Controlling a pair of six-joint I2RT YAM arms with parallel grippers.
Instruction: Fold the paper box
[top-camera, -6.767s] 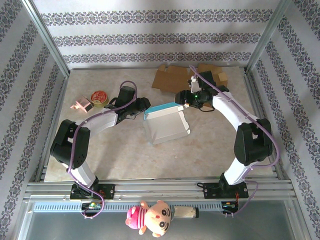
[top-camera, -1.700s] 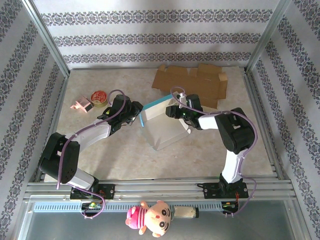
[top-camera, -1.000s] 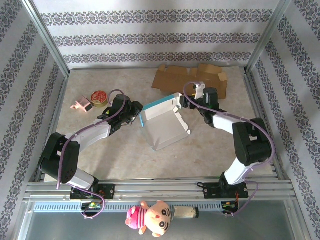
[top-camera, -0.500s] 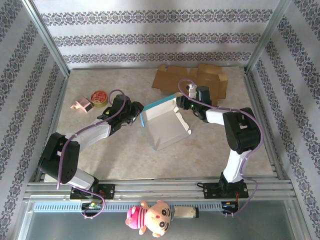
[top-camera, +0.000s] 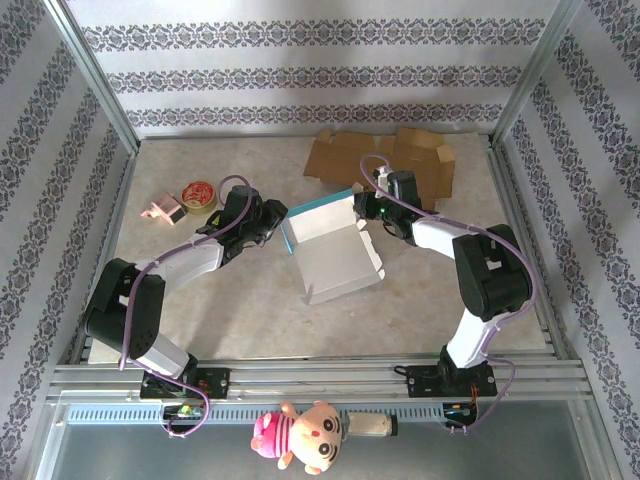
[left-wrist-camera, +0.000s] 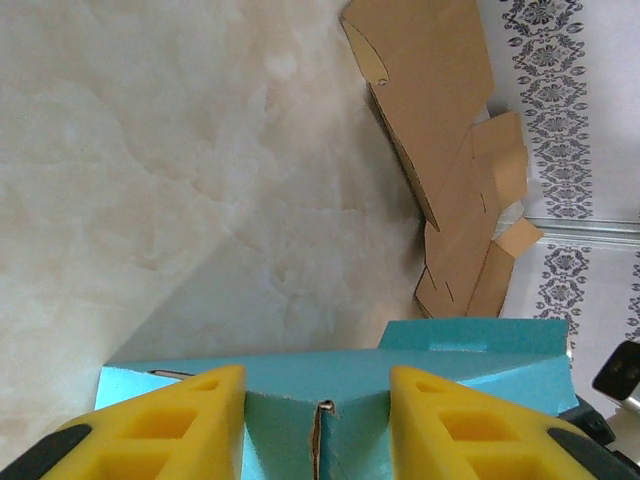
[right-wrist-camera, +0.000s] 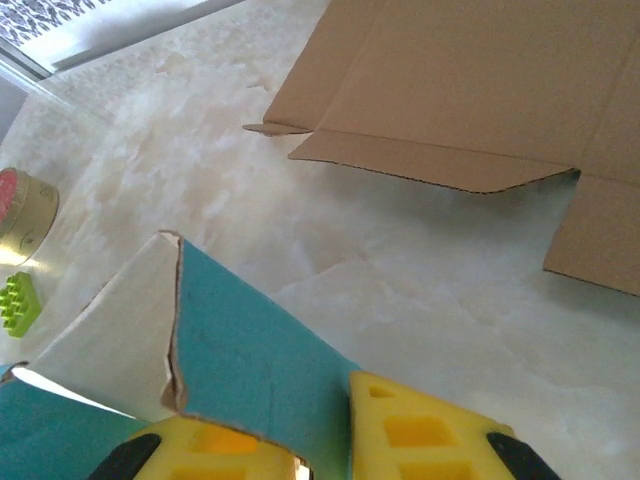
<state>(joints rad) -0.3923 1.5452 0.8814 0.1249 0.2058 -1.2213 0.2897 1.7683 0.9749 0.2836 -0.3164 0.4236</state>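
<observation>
Roughly at the middle of the marble-patterned table (top-camera: 230, 300), the teal-and-white paper box (top-camera: 335, 255) lies half formed, its white floor facing up and its teal rear wall raised. The left gripper (top-camera: 272, 224) sits at the box's left rear corner. From the left wrist, its yellow fingers (left-wrist-camera: 180, 420) stand partly spread with a teal panel and a seam across the gap. The panel runs wider than the gap and the frame's bottom edge cuts off the rest, so I cannot tell whether it pinches the box or merely rests against it.

The right gripper (top-camera: 364, 208) is at the right rear corner. From the right wrist, its yellow fingers (right-wrist-camera: 430, 440) are drawn nearly together on the teal wall, which passes between them and covers part of one finger.

Behind the box lie flat brown cardboard sheets (top-camera: 385, 160), partly hidden by the right arm. A round red-and-tan roll (top-camera: 199, 195) and a small pink object (top-camera: 160, 210), too small to identify, sit at the left.
</observation>
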